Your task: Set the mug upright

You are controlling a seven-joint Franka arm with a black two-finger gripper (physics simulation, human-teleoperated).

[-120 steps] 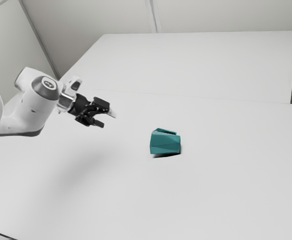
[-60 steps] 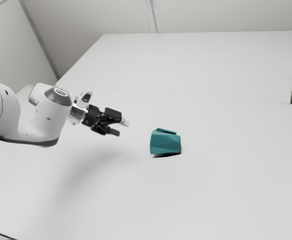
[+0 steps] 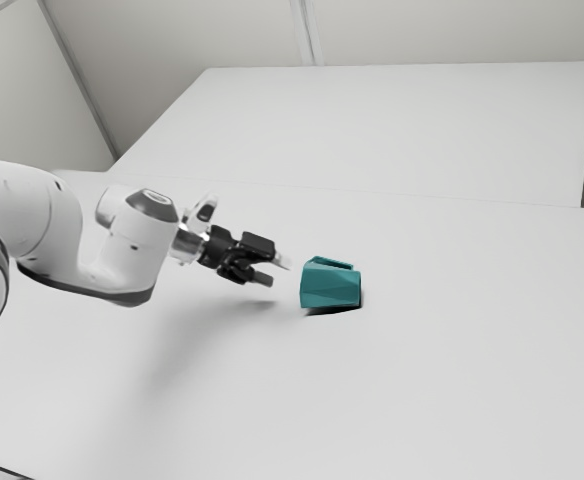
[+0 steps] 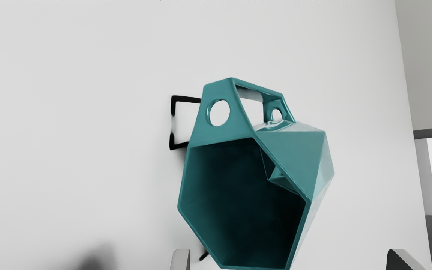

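Note:
My gripper [image 3: 275,272] hangs over the white table just to the exterior view's left of the teal mug [image 3: 330,286], with a small gap between them. The mug lies on its side. In the wrist view the open mouth of the faceted mug [image 4: 294,150] faces my hand, and its handle, pierced by round holes, sticks out at one side. The fingertips of my gripper [image 4: 284,259] stand wide apart, with nothing held between them.
The white table [image 3: 452,380] extends around the mug. Behind it, toward the top of the exterior view, is another flat white surface [image 3: 402,130], with pale walls beyond.
My arm has moved toward the exterior view's right and somewhat lower in that view, bringing the gripper close to the mug. The mug has stayed where it was.

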